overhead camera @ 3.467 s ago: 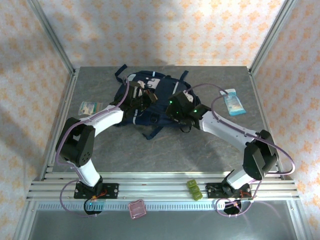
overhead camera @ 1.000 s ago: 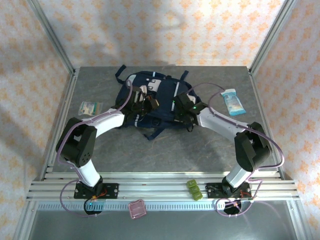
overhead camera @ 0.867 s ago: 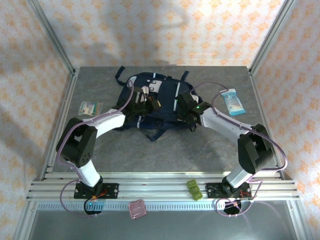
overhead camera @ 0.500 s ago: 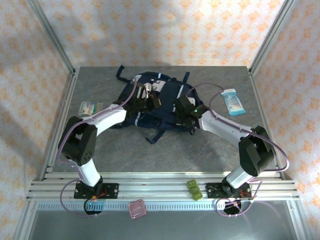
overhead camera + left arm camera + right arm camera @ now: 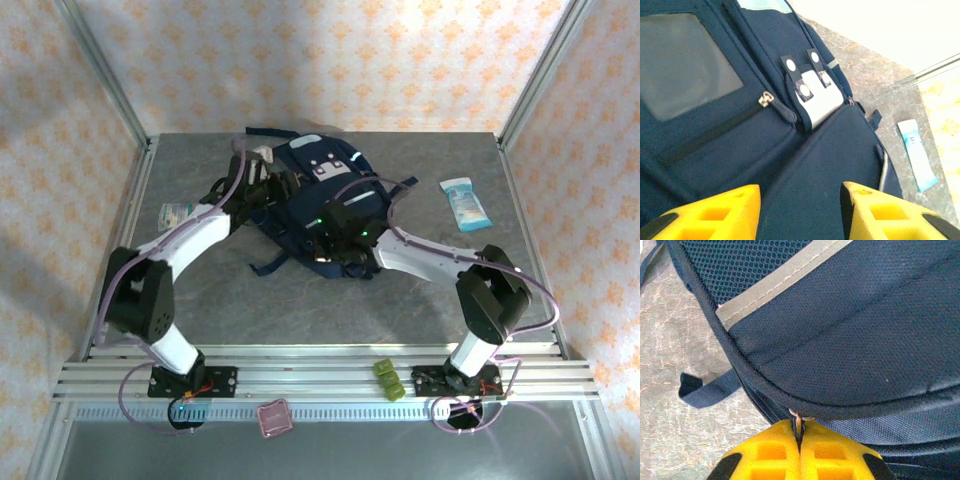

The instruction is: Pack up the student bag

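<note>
Two end effectors were on station at the student bag (image 5: 335, 185) when you were inspected. Your left end effector (image 5: 800, 194) stood released, its fingers apart with nothing between them, hanging over the bag's front panel. Your right end effector (image 5: 801, 432) was clenched on the small metal zipper pull (image 5: 799, 416) at the bag's near edge, holding it only at the very fingertips. The bag lay slumped and skewed toward the rear centre of the desk (image 5: 300, 300), with one loose strap (image 5: 710, 389) trailing on the top.

Findings, offered as judgement:
- With your left side released, nothing pinned the bag. A tug on the pull would likely drag the whole bag instead of running the zip.
- The fingertip hold looked shallow. A pull off the line of the track could slip the ring free.
- The trailing strap could snag under an arm as you moved.

Surface and room:
- The desk was flat, grey and marbled.
- A blue packet (image 5: 466, 203) lay well apart to the right.
- A small pale packet (image 5: 180, 213) lay near your left arm.
- A green item (image 5: 388, 379) and a pink item (image 5: 273, 417) sat at the near rail (image 5: 320, 372).
- Aluminium posts and orange-patterned walls enclosed the other three sides.
</note>
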Tool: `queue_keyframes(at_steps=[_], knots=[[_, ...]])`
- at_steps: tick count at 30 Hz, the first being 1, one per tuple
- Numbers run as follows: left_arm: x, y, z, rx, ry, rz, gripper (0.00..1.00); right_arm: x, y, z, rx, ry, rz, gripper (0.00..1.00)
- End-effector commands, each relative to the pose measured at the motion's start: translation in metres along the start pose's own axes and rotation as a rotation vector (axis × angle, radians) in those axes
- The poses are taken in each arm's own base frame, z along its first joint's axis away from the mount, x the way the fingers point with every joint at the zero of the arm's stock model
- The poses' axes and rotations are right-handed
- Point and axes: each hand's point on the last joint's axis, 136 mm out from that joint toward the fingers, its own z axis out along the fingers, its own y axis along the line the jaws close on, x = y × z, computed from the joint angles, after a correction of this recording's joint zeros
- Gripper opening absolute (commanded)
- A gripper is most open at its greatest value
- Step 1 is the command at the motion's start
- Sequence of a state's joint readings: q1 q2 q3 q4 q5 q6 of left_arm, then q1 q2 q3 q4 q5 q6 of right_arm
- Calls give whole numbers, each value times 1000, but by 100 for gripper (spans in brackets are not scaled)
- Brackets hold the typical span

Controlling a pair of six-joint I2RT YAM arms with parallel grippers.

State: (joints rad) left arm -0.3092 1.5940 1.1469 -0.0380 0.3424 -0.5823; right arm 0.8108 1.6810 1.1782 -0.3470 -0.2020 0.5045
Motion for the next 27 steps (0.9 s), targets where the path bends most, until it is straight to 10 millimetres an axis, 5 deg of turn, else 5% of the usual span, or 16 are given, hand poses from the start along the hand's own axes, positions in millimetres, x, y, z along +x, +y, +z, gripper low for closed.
queue_keyframes(at_steps=[1,8,15,17,20,27], knots=[[17,4,-17,1,-4,-49,47,-20,24,-3,-84,-54,2,0],[82,0,-16,37,44,-124,47,-17,19,-7,-80,-63,-16,0],[101,-20,12,70,69,-126,47,-9,17,-1,-90,-35,-13,0],[104,-18,18,57,76,-123,37,-9,14,0,-74,-40,-7,0],[106,-9,25,18,79,-110,3,-11,2,-2,-9,-53,-7,0],[106,3,22,3,78,-114,0,-13,-63,-12,162,-50,43,0]])
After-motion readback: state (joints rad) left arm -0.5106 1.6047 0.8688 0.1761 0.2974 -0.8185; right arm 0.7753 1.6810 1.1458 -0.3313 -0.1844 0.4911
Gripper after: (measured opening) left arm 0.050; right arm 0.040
